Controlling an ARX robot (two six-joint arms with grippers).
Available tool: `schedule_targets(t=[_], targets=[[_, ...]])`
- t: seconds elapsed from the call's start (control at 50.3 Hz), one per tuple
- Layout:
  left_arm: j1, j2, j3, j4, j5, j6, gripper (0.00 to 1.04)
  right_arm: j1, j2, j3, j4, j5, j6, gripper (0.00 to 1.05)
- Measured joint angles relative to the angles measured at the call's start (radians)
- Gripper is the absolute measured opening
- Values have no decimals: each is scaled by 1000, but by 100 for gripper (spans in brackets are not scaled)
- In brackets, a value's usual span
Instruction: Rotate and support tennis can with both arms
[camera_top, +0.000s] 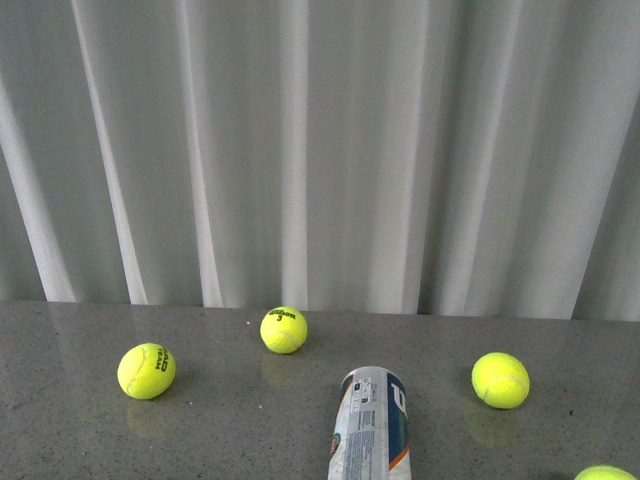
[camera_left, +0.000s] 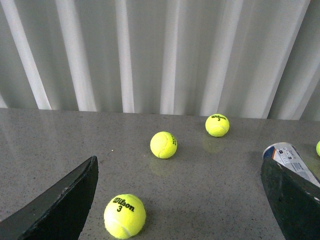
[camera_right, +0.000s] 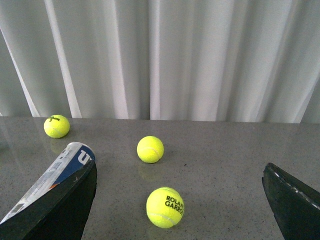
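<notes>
tennis can (camera_top: 370, 425) cut off below

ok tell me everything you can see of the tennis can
The tennis can lies on its side on the grey table, pointing away from the robot, its near end cut off by the frame. Clear-looking plastic tube, metal-looking rim at the far end, white text panel, navy label with white logo, orange stripe. The tennis balls lie apart from it.

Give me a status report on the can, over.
Left gripper open, empty. Right gripper open, empty. Tennis can lying on its side, not gripped. Loose tennis balls around it.
</notes>
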Motion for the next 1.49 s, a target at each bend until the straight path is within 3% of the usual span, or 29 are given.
schedule_targets(t=[1.313,1.393,1.492], targets=[[0,0,0,0,0,0,98,0,0,0,0,0,0,98],[0,0,0,0,0,0,98,-39,137,89,-193,-129,55,98],[0,0,0,0,0,0,98,-48,346,153,-154,-159,97,98]])
